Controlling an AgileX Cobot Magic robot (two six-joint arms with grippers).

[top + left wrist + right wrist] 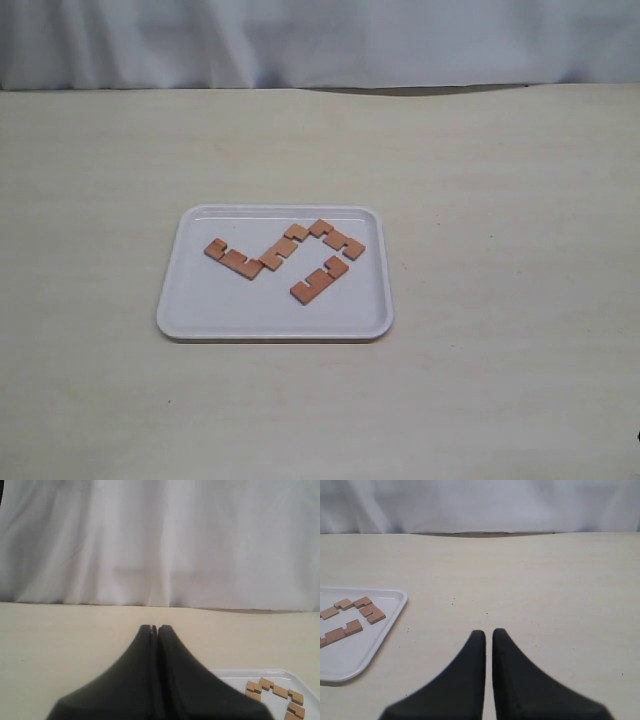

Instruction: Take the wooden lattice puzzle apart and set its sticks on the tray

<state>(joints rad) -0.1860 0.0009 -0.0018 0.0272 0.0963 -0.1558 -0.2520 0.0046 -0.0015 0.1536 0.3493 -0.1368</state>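
The tray (pixel 205 305) sits mid-tabletop (pixel 500 180) with all four sticks (pixel 284 247) lying flat on it, the puzzle fully apart. From the tray's centre, three sticks run in a zigzag chain: one at 10 o'clock (pixel 232 258), one at 12 o'clock, and one at 2 o'clock (pixel 337 238), their ends meeting or nearly so. The fourth stick (pixel 319 280) lies alone at 4 o'clock, just clear of the chain. No hand shows in the exterior view. The left hand (pixel 154 628) is clenched, its fingers pressed together and holding nothing. It hangs over bare tabletop, with a corner of the tray beside it and the sticks apart from it. The right hand (pixel 489 632) is all but clenched, only a thin slit between its fingers, and it is empty. It too is over bare tabletop, well apart from the tray and sticks.
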